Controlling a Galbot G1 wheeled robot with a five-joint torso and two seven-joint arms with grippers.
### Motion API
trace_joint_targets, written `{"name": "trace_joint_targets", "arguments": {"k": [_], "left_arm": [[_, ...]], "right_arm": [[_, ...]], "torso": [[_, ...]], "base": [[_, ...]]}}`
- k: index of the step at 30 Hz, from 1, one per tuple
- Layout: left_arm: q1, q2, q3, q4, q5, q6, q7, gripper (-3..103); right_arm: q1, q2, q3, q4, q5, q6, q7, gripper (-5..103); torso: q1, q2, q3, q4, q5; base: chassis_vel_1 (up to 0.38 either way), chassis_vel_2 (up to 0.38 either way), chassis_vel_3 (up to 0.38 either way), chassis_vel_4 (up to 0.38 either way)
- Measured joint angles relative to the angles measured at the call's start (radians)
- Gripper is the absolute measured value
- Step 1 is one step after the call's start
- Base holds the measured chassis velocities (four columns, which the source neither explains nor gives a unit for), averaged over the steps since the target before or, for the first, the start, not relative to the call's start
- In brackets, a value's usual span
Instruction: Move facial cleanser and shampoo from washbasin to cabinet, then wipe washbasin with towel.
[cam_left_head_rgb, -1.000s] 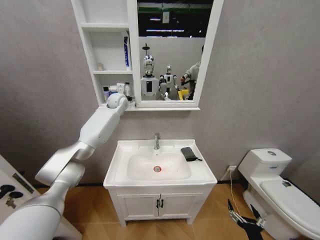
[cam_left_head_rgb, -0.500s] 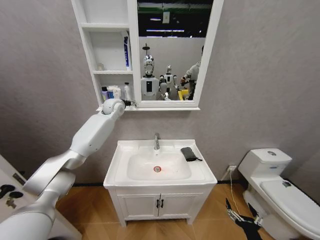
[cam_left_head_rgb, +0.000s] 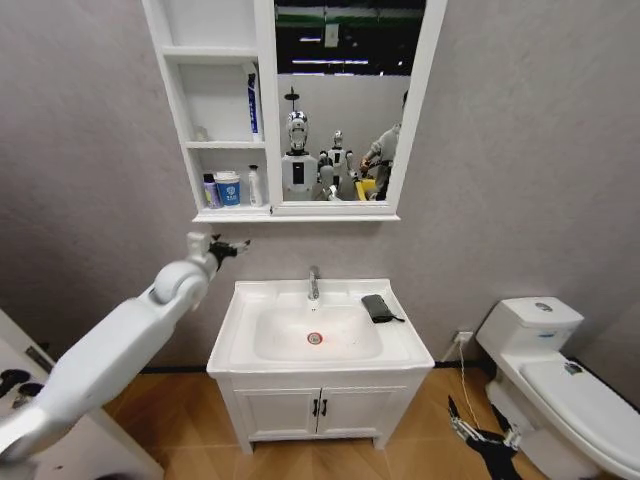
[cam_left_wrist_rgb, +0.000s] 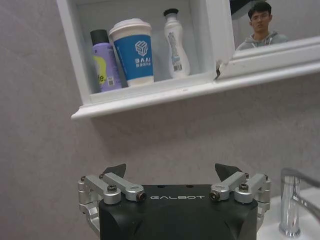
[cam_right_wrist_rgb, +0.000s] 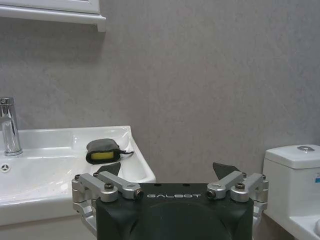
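Note:
On the lowest shelf of the cabinet (cam_left_head_rgb: 210, 100) stand a purple bottle (cam_left_wrist_rgb: 102, 67), a blue and white cup (cam_left_wrist_rgb: 132, 52) and a white bottle (cam_left_wrist_rgb: 175, 44). I cannot tell which one is the facial cleanser and which the shampoo. My left gripper (cam_left_head_rgb: 232, 245) hangs open and empty below that shelf, left of the washbasin (cam_left_head_rgb: 400, 345). The dark towel (cam_left_head_rgb: 377, 307) lies folded on the basin's right rear rim, right of the tap (cam_left_head_rgb: 313, 283). My right gripper (cam_left_head_rgb: 485, 428) is open, low at the right, well clear of the towel (cam_right_wrist_rgb: 103, 150).
A white toilet (cam_left_head_rgb: 560, 370) stands to the right of the basin. A white two-door floor cabinet (cam_left_head_rgb: 318, 408) sits under the basin. The mirror (cam_left_head_rgb: 345, 100) reflects robots and a person in the room. Wood floor lies on both sides.
My left gripper has drawn back from the cabinet's lowest shelf and dropped down and to the left, empty. The shelf's bottles and cup are now uncovered. The right arm has not moved.

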Motion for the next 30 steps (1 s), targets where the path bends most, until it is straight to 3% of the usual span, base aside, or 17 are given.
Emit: {"name": "trace_joint_targets", "arguments": {"k": [2,3,5,6,8,9,10,12,13,15,16,18,20,22,26,30], "left_arm": [[0.115,0.014,-0.064,-0.042,0.042,-0.026,0.016,98],[0.115,0.014,-0.064,-0.042,0.042,-0.026,0.016,98],[0.284,0.001,-0.207,-0.116,0.074,-0.03,0.017,100],[0.284,0.001,-0.207,-0.116,0.074,-0.03,0.017,100],[0.484,-0.048,-0.374,-0.2,0.115,-0.03,0.018,100],[0.484,-0.048,-0.374,-0.2,0.115,-0.03,0.018,100],[0.648,-0.1,-0.501,-0.265,0.153,-0.033,0.027,100],[0.897,-0.217,-0.665,-0.364,0.254,-0.066,0.063,100],[0.897,-0.217,-0.665,-0.364,0.254,-0.066,0.063,100],[1.101,-0.355,-0.74,-0.432,0.375,-0.112,0.114,100],[1.101,-0.355,-0.74,-0.432,0.375,-0.112,0.114,100],[1.251,-0.488,-0.752,-0.493,0.51,-0.168,0.168,100],[1.279,-0.526,-0.741,-0.511,0.552,-0.182,0.179,100],[1.319,-0.613,-0.685,-0.545,0.64,-0.203,0.188,100],[1.335,-0.688,-0.613,-0.557,0.682,-0.209,0.194,100],[1.343,-0.719,-0.571,-0.556,0.688,-0.209,0.197,100]], "right_arm": [[-0.015,0.022,0.018,0.01,-0.001,0.005,0.005,100],[-0.015,0.022,0.018,0.01,-0.001,0.005,0.005,100],[-0.023,0.035,0.029,0.017,-0.009,0.009,0.006,100],[-0.023,0.035,0.029,0.017,-0.009,0.009,0.006,100],[-0.017,0.033,0.027,0.024,-0.017,0.003,0.003,100],[-0.017,0.033,0.027,0.024,-0.017,0.003,0.003,100],[-0.013,0.027,0.024,0.028,-0.017,-0.003,-0.003,100],[-0.006,0.014,0.022,0.033,-0.015,-0.015,-0.014,100],[-0.006,0.014,0.022,0.033,-0.015,-0.015,-0.014,100],[0.002,0.001,0.022,0.038,-0.004,-0.029,-0.022,100],[0.002,0.001,0.022,0.038,-0.004,-0.029,-0.022,100],[0.01,-0.011,0.021,0.048,0.01,-0.047,-0.032,100],[0.011,-0.016,0.02,0.056,0.015,-0.054,-0.035,100],[0.012,-0.024,0.02,0.08,0.028,-0.072,-0.039,100],[0.006,-0.029,0.019,0.119,0.034,-0.087,-0.046,100],[-0.004,-0.032,0.023,0.144,0.035,-0.089,-0.053,100]], "torso": [[0.0,0.0,0.0,-0.0005,0.0002],[0.0,0.0,0.0,-0.0005,0.0002],[0.0,0.0,0.0,-0.0019,0.0003],[0.0,0.0,0.0,-0.0019,0.0003],[0.0,0.0,0.0,-0.0015,0.0003],[0.0,0.0,0.0,-0.0015,0.0003],[0.0,0.0,0.0,-0.001,0.0001],[0.0,0.0,0.0,-0.0009,0.0009],[0.0,0.0,0.0,-0.0009,0.0009],[0.0,0.0,0.0,-0.0004,0.0],[0.0,0.0,0.0,-0.0004,0.0],[0.0,0.0,0.0,-0.0004,0.0012],[0.0,0.0,0.0,-0.0005,0.0012],[0.0,0.0,0.0,-0.0009,0.0009],[0.0,0.0,0.0,-0.0009,0.0007],[0.0,0.0,0.0,-0.001,0.0007]], "base": [[0.0,0.0,0.0,0.0],[0.0,0.0,0.0,0.0],[0.0,0.0,0.0,0.0],[0.0,0.0,0.0,0.0],[0.0,0.0,0.0,0.0],[0.0,0.0,0.0,0.0],[0.0,0.0,0.0,0.0],[0.0,0.0,0.0,0.0],[0.0,0.0,0.0,0.0],[0.0,0.0,0.0,0.0],[0.0,0.0,0.0,0.0],[0.0,0.0,0.0,0.0],[0.0,0.0,0.0,0.0],[0.0,0.0,0.0,0.0],[0.0,0.0,0.0,0.0],[0.0,0.0,0.0,0.0]]}}
